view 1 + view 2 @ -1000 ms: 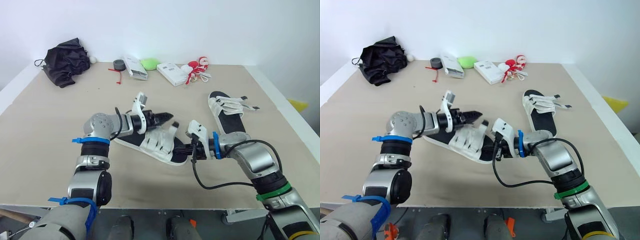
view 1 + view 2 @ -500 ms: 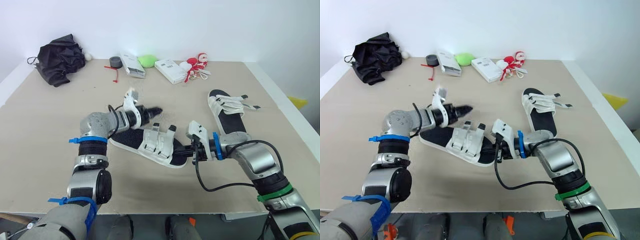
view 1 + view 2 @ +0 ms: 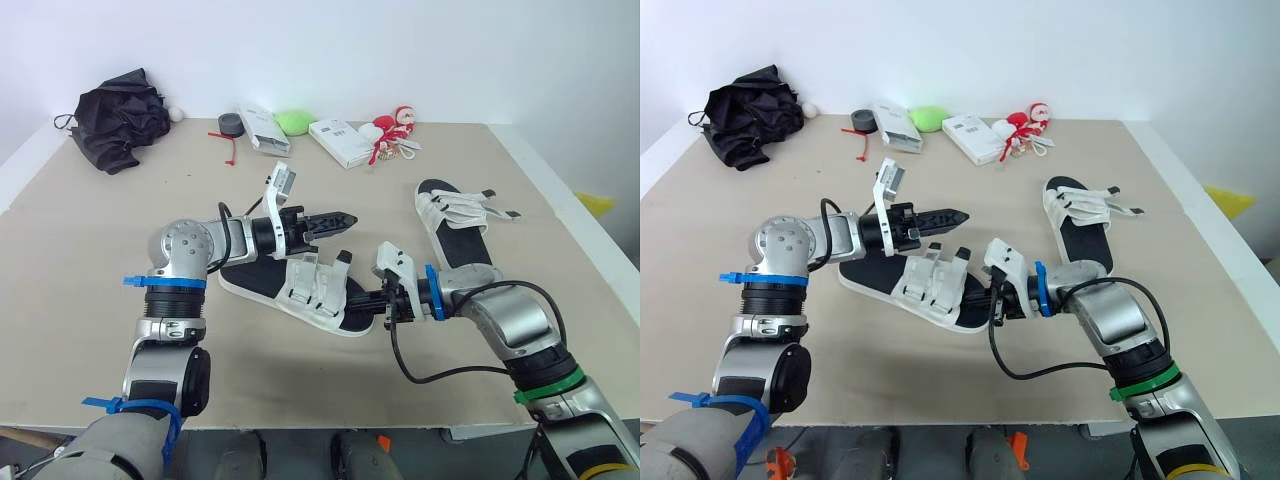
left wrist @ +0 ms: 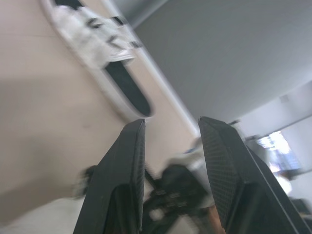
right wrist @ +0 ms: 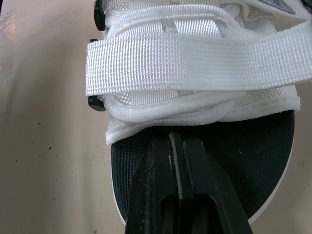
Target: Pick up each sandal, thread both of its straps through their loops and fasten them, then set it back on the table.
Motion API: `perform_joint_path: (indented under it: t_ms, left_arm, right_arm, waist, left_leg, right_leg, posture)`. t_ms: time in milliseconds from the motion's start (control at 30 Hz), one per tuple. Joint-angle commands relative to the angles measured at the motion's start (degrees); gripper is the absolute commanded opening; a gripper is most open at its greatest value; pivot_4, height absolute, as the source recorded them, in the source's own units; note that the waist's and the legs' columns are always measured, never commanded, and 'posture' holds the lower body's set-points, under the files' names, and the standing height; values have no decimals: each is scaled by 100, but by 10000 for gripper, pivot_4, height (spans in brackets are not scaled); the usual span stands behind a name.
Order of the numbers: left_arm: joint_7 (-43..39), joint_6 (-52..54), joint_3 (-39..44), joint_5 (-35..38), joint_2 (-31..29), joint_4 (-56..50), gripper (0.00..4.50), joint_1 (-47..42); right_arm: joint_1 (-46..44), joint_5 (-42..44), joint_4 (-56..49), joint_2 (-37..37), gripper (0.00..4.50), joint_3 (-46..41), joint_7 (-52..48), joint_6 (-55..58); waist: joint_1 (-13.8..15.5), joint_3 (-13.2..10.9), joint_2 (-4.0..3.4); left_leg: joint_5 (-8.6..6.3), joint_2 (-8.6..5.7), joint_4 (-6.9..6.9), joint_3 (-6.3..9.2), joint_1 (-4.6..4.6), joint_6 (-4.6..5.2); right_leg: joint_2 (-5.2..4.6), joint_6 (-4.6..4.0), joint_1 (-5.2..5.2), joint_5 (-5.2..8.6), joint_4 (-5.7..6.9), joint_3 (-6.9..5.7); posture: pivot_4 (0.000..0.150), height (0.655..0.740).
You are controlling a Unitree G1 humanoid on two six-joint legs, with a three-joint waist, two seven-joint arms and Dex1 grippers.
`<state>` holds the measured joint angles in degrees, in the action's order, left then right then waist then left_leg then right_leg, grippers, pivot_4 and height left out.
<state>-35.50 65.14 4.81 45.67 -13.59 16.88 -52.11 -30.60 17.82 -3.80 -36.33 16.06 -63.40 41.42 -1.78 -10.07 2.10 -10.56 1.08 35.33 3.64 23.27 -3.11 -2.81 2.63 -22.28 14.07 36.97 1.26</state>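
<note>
**Work surface.** A beige rectangular table (image 3: 90, 250) carries both task items. A black crumpled fabric bundle (image 3: 118, 118) lies at the far left corner, well apart from the work.

**Task items.** The near white-strapped sandal with a black footbed (image 3: 262, 283) lies flat at the table's centre, between the two arms. Its two white webbing straps (image 3: 316, 284) stand up from the sole with their dark tips raised, and are judged unfastened. The second sandal of the same make (image 3: 462, 243) lies to the right, farther back and untouched. Its strap ends project sideways; whether they are fastened cannot be told.

**Grippers.** The left gripper (image 3: 338, 216) is held in the air over the near sandal, just above the raised strap tips. Its fingers are spread and nothing is held. The right gripper (image 5: 176, 146) is set at the sandal's end nearest the robot's right. Its fingers are pressed together over the black footbed, with the tips just short of the nearest strap, and nothing is seen gripped between them.

**Step in hand.** The first sandal is judged to be at the strap-threading stage, steadied on the table rather than lifted.

**Next move.** The left gripper would need to be lowered onto one raised strap tip and closed on it, while the sole is kept from sliding.
</note>
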Motion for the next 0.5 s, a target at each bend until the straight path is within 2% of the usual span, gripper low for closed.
perform_joint_path:
  t_ms: [33, 167, 300, 500]
  left_arm:
    - [-776, -951, -702, -805, -306, 299, 23454, 60]
    - [-1163, -1179, -1137, -1231, -405, 730, 35623, -66]
    - [-1930, -619, -1356, -1138, -435, 1128, 35623, -360]
    - [-2735, -522, -1765, -1284, -380, 1339, 35623, -614]
  right_arm:
    - [298, -275, 287, -54, 0, 384, 150, 274]
    - [289, -280, 293, -35, 0, 384, 158, 273]
    - [286, -294, 300, -12, 0, 398, 173, 259]
    - [329, -290, 258, 10, 0, 382, 222, 271]
  waist:
    - [0, 0, 0]
    - [3, 0, 1]
    - [4, 0, 1]
    - [-4, 0, 0]
  left_leg:
    - [0, 0, -1, 0, 0, 0]
    - [-1, 1, -1, 0, 2, 1]
    - [-1, 5, -1, 0, 3, 2]
    - [-3, 6, -1, 1, 3, 5]
  right_leg:
    - [0, -1, -1, 1, 0, 0]
    - [0, -3, -2, 2, 0, 0]
    - [1, -3, -3, 3, 0, -1]
    - [4, -6, -4, 5, 0, -3]
  posture:
    - [1500, 7380]
    - [1500, 7380]
    - [1500, 7380]
    - [1500, 7380]
